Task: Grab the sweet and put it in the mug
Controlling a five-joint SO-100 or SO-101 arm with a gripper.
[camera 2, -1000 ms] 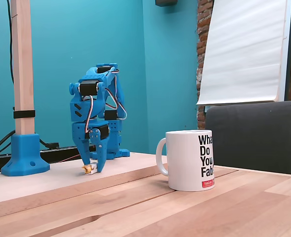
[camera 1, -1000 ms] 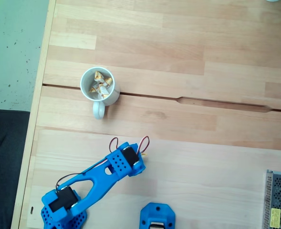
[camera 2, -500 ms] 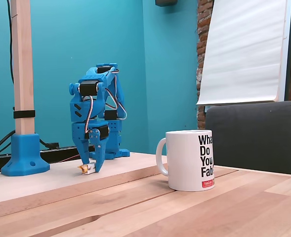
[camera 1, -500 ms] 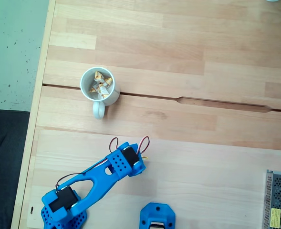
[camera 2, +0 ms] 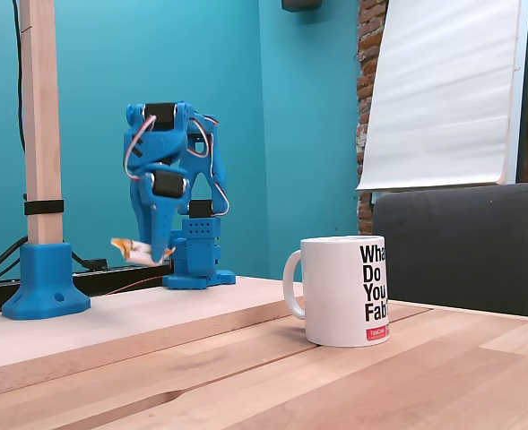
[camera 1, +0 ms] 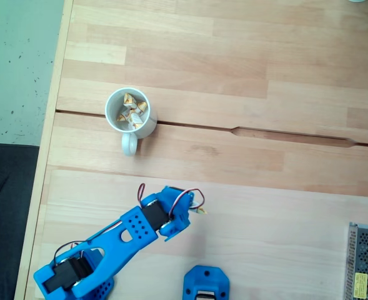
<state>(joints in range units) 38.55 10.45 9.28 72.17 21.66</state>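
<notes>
So the claw [camera 2: 152,253] is off the desk [camera 2: 246,358] now. Half a second ago it was pressed down against the wood, and now it's lifted clear with the sweet [camera 2: 131,248] pinched between its fingers. That reads as a successful pick to me, so the grab part looks done and what's left is carrying it over to the mug [camera 2: 347,289].

In the side-on fixed view the sweet hangs in the air at the left of the claw tips, a pale middle with yellow-gold twisted ends sticking out. From above just a bit of yellow pokes out right of the claw [camera 1: 196,210].

The mug [camera 1: 129,113] sits farther up the desk and to the left, well apart, already holding a few identical sweets [camera 1: 132,110].
</notes>
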